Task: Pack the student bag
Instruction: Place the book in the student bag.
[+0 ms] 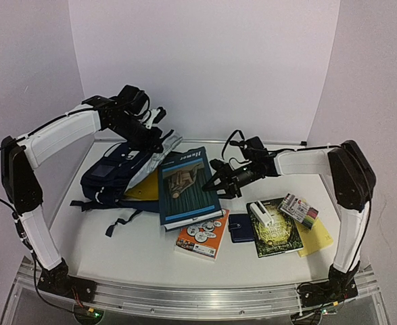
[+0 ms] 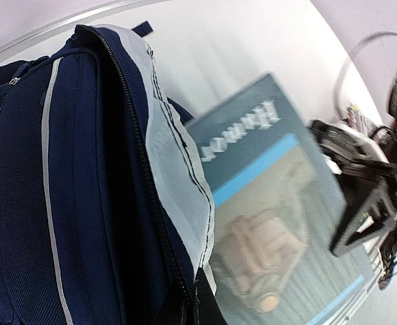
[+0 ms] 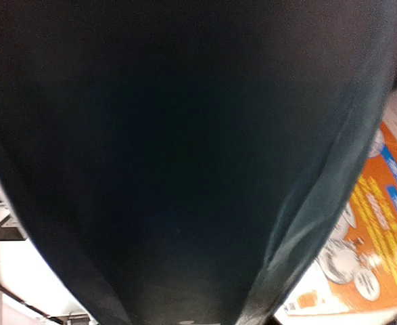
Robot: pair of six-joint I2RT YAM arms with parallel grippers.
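Left hand clenched on the student bag's flap, right hand grasping the teal book's edge.
Bag lies back-left on the surface; only the left wrist view shows its zip teeth.

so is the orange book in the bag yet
No, the orange book lies on the table beside the wallet, outside the bag.

Right wrist view. A dark teal book is filling almost the whole frame, sitting so close to the lens that it is reading as one dim, blurred sheet. Past its lower right edge an orange book with round white badges is showing; white tabletop is appearing at lower left.
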